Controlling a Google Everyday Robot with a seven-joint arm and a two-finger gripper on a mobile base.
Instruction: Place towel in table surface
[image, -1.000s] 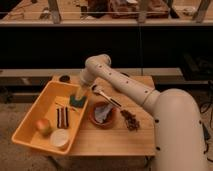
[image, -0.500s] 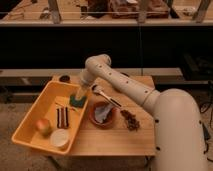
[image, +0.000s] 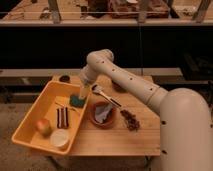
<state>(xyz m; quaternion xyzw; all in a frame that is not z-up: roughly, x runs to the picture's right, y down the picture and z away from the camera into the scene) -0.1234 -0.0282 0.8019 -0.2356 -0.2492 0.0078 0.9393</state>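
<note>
A crumpled blue-grey cloth, the towel, lies inside a brown bowl on the wooden table. My gripper reaches down into the right part of a yellow tray, just above a small teal block. It is to the left of the bowl and apart from the towel. The white arm comes in from the right across the table.
The tray holds an apple, a dark striped bar and a white cup. A utensil with a dark handle and a pile of dark bits lie on the table. A dark round object sits at the back left.
</note>
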